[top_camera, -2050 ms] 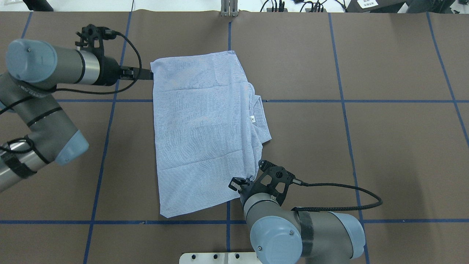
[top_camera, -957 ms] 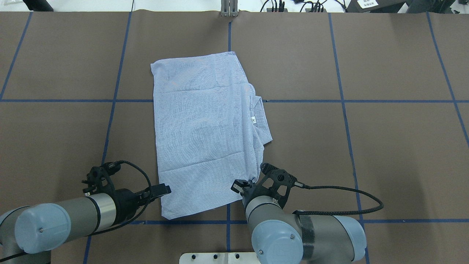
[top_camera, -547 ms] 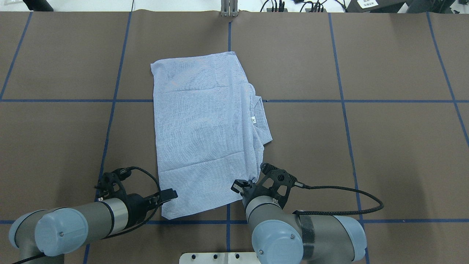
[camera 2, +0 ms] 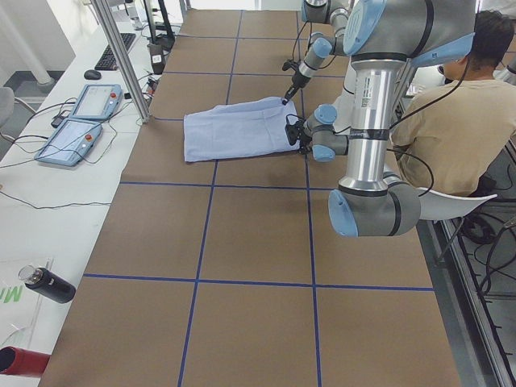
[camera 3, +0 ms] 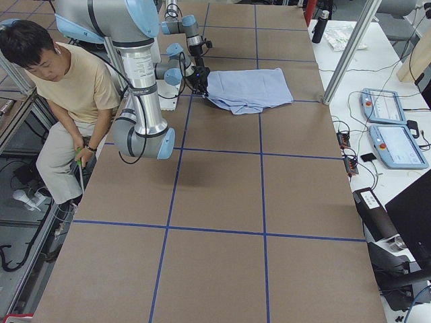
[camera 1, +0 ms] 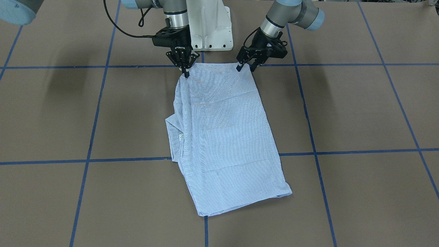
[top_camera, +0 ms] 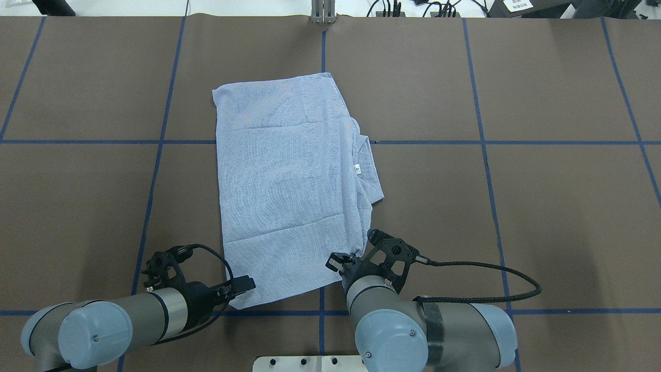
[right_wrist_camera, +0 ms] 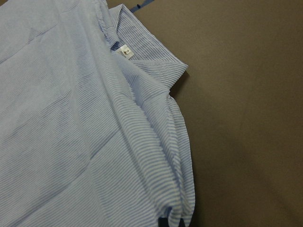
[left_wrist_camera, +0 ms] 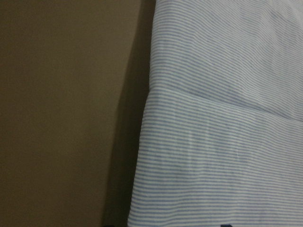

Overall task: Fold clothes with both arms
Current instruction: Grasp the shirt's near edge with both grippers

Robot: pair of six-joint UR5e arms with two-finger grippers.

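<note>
On brown matting (camera 1: 343, 113), right claw (camera 1: 186, 72) pinches the flat striped shirt (camera 1: 223, 137); left claw (camera 1: 245, 68) gapes open.

One shirt (top_camera: 289, 191); two arms (top_camera: 129, 318) (top_camera: 444, 323); one person (camera 3: 71, 87)

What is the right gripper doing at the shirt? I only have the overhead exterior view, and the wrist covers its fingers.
Observer: In the front-facing view the right gripper has its fingers pressed together on a corner of the shirt, at the edge nearest the robot.
Operator: And the left gripper, open or shut?
Observer: Open. The left gripper shows two fingers apart at the other corner of that same edge.
Operator: Is anyone near the rig?
Observer: Yes, both side views show a person seated close by the robot, off the table's edge.
</note>
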